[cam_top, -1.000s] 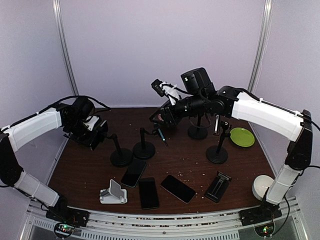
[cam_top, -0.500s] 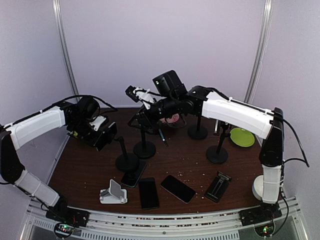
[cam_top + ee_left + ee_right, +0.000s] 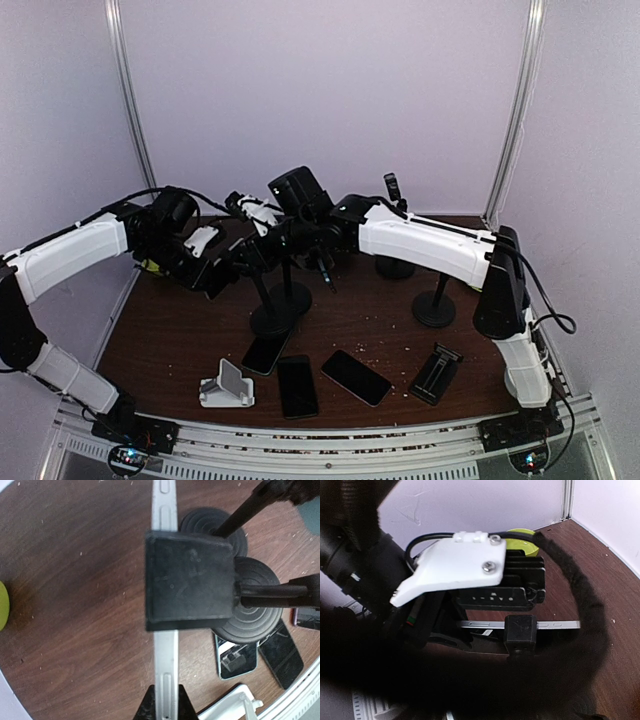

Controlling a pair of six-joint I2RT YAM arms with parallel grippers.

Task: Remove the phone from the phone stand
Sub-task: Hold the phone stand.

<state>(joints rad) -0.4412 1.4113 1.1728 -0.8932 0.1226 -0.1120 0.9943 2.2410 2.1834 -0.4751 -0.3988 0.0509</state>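
So the phone (image 3: 165, 525) isn't out of the phone stand (image 3: 190, 580) yet. In the left wrist view you get it edge-on, just a thin silver strip with the side buttons showing, and the stand's square black clamp pad sits right across the middle of it. The left gripper (image 3: 165, 703) is pinched down on that silver edge, one black fingertip on each side of it at the bottom of the frame, clear of the clamp pad, so it's got the phone. The stand's stem runs off to a round ribbed base (image 3: 252, 617) on the brown table (image 3: 170, 340), and a second round base (image 3: 215, 522) sits just beside it. The right gripper (image 3: 247, 255) is way over on the left half of the table, right up close to the left one around the head of the stand. Honestly I can't tell how its jaws stand, because the right wrist view is mostly dark blur. It does show the phone's silver edge with a black clamp block on it, and the left gripper's white plate just above. Nearer the front edge three loose phones (image 3: 297, 385) lie flat, with a white holder (image 3: 226, 388) to their left and a folded black stand (image 3: 437, 372) to their right. Two more upright stands (image 3: 434, 310) are on the right side.
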